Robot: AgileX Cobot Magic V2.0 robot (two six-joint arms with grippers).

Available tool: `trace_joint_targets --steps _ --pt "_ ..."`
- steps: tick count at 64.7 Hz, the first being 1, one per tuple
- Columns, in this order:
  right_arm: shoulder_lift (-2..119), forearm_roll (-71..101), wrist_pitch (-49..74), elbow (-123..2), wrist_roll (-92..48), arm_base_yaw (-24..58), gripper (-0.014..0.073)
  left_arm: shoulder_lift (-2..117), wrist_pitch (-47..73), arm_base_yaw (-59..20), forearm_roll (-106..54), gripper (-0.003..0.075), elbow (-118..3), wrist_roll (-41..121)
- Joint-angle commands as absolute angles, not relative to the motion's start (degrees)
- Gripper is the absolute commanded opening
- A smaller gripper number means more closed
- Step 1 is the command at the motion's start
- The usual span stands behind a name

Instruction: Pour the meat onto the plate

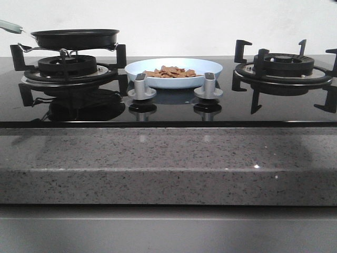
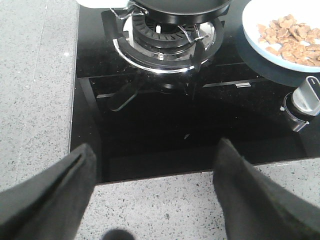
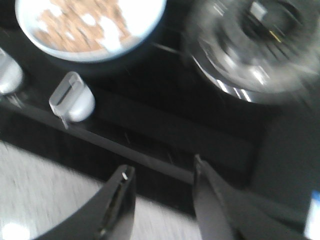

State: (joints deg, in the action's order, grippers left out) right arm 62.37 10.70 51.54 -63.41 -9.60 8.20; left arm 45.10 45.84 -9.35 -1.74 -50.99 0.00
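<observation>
on the plate [image 1: 213,67] — meat [image 1: 169,72], heaped

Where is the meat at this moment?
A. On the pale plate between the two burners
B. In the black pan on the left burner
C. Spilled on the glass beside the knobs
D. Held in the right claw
A: the meat lies heaped on the plate, which sits behind the two knobs, between the burners.

The hob [image 1: 168,113] is glossy black glass that mirrors the silver metal-looking knobs [image 1: 141,87]. The counter [image 1: 168,163] is grey speckled stone, polished. The plate [image 1: 210,67] is smooth; the pan [image 1: 75,38] is matt black.
</observation>
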Motion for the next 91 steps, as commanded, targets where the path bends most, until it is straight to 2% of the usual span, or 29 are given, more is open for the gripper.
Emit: trace_joint_targets --steps 1,23,31,48,52,91 --pt "56.47 8.65 51.90 -62.16 -6.78 7.91 0.0307 44.78 42.15 -9.77 -2.01 0.0494 -52.47 -0.49" --pt "39.54 9.53 53.66 -50.36 -5.74 7.91 0.0307 44.78 42.15 -9.77 -2.01 0.0478 -52.47 -0.49" --pt "34.95 9.53 53.80 -47.49 -5.74 7.91 0.0275 44.78 42.15 -9.77 -2.01 0.0345 -52.47 -0.49" --pt "32.08 9.53 54.91 -46.08 -5.74 7.91 -0.0058 44.78 42.15 -9.77 -2.01 0.0036 -52.47 -0.49" --pt "32.08 9.53 54.96 -46.08 -5.74 7.91 -0.0064 44.78 41.92 -9.77 -2.01 -0.0021 -52.47 -0.49" --pt "32.08 9.79 55.16 -46.08 -5.74 7.91 -0.0069 44.65 41.44 -9.87 -2.64 -0.0020 -52.47 -0.49"
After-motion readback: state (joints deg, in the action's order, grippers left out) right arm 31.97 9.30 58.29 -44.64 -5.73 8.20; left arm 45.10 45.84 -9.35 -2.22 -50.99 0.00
